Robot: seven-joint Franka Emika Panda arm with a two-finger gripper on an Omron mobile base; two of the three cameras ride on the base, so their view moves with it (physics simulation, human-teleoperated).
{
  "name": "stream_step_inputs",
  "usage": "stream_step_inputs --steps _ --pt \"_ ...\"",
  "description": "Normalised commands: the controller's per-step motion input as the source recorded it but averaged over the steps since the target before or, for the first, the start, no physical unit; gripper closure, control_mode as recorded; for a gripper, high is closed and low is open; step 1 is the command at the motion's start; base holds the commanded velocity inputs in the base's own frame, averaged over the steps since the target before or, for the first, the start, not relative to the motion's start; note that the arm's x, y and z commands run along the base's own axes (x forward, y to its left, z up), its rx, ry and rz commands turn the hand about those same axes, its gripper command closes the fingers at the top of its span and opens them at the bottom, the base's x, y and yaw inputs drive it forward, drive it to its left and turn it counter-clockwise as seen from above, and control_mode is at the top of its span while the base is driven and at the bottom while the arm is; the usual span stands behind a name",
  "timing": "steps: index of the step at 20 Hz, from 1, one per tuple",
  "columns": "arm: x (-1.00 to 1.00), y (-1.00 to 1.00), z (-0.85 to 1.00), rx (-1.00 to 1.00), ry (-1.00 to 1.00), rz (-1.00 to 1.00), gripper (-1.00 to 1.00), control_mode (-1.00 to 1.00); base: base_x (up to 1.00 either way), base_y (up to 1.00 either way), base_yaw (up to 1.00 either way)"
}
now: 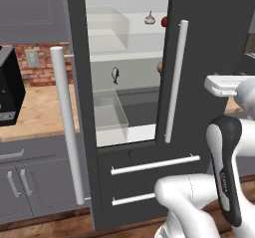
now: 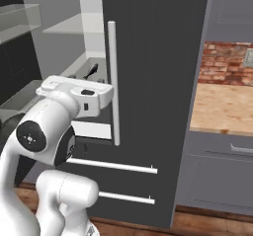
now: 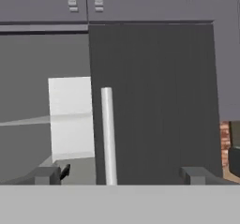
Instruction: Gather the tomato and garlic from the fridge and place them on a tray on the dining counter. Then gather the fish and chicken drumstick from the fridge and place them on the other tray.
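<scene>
I hold my jaws spread wide and empty in front of the fridge's right door handle point(image 3: 108, 136), because that door point(image 1: 199, 58) still half-covers the shelves where the garlic point(image 1: 149, 18) and tomato point(image 1: 164, 21) sit up top and the fish point(image 1: 115, 74) lies lower down.

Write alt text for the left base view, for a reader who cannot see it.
A dark grey fridge stands with its left door open, showing white shelves that hold a small silver fish, a pale garlic bulb and a red tomato. The white robot arm rises at lower right, before the right door's long white handle.
</scene>
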Motion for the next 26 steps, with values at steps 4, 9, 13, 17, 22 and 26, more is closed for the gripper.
stream_step_inputs --steps 4,9,13,17,22,26 --pt "0.3 0.13 -0.12 0.0 -0.14 0.0 -1.0 -1.0 0.0 0.0 0.0" --pt "0.31 0.0 -0.01 0.0 -0.11 0.0 -1.0 -1.0 0.0 0.0 0.0" --pt "0.31 0.0 0.0 0.0 -0.02 0.02 -1.0 -1.0 0.0 0.0 0.0" --pt "0.39 0.0 0.0 0.0 0.0 0.05 -1.0 -1.0 0.0 0.0 0.0" --pt "0.38 0.02 -0.01 0.0 -0.05 0.08 -1.0 -1.0 0.0 0.0 0.0" --pt "0.44 0.0 -0.06 0.0 -0.08 0.01 -1.0 -1.0 0.0 0.0 0.0"
